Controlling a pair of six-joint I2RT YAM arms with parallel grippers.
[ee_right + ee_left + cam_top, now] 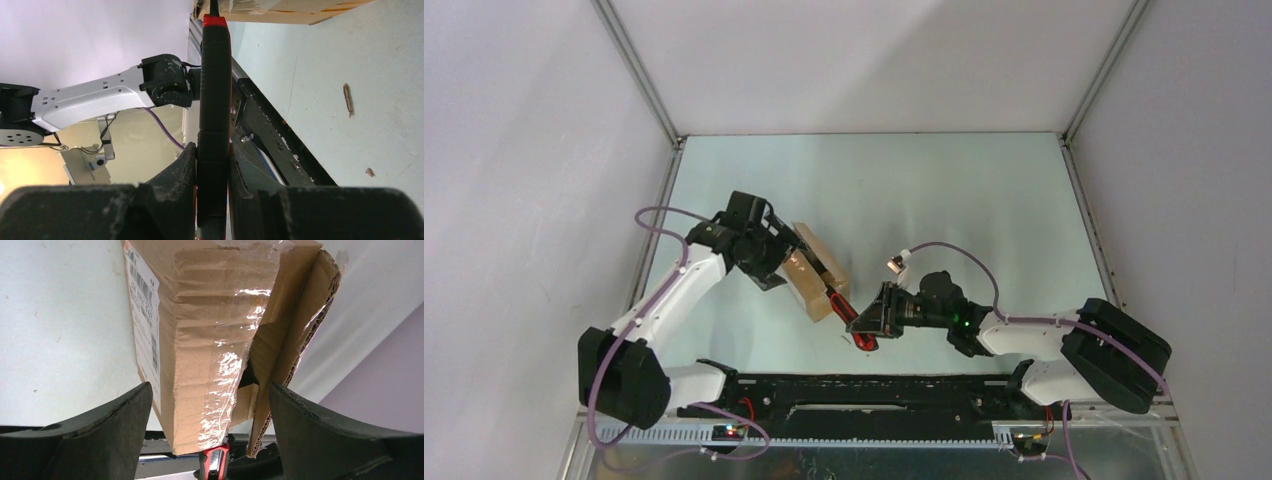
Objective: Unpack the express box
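Presently the box (200, 315) is found between the parted fingers of the left hand (209, 390). Light, stiff card is judged, slick where taped; bare side walls are best taken. The right hand (214, 165) is clamped on the knife (215, 75), tip ahead at the box.

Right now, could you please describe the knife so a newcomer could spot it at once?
Near the front of the table, find the right gripper. The knife is clamped in it, its blade end at the brown box. Its black handle with red trim sets it apart from the cardboard.
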